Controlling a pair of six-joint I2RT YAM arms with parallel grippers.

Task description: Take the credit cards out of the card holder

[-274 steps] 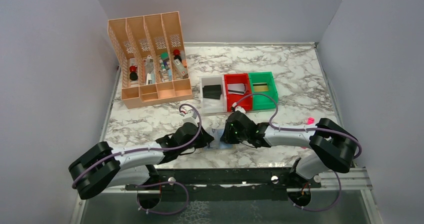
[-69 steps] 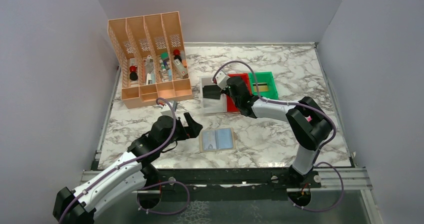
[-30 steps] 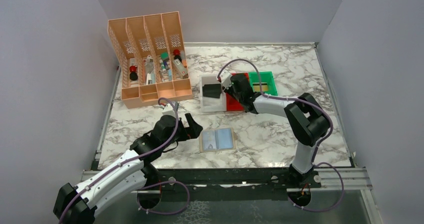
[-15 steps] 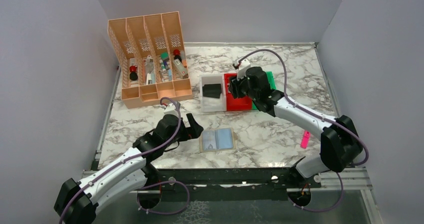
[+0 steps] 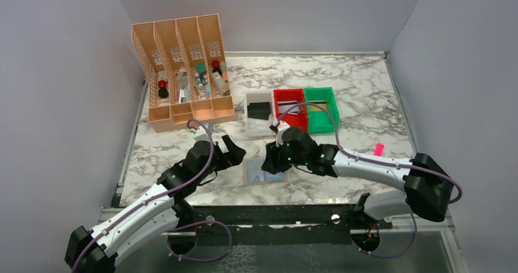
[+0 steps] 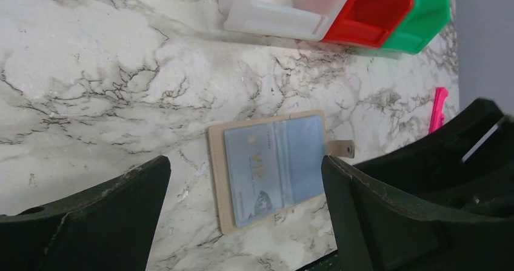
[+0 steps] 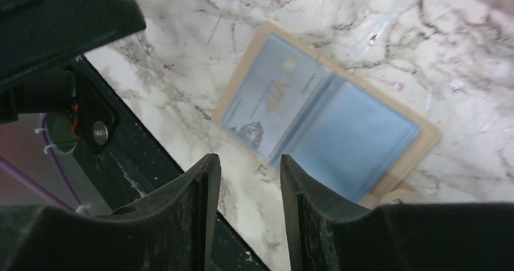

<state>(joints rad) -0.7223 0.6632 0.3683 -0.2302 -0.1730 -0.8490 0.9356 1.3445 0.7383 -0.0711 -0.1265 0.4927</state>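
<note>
Lying on veined marble [image 6: 91, 71]: flat tan card holder [image 6: 273, 168]

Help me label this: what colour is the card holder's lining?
Pale blue-grey lining inside the card holder, tan border; left wrist view shows it best.

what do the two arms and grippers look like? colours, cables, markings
The left arm and right arm match: white link shells, bulky black joint housings, loose purple cables. The left gripper and right gripper: two thick matte-black fingers each. Small green lights on the right wrist. No readable markings.
</note>
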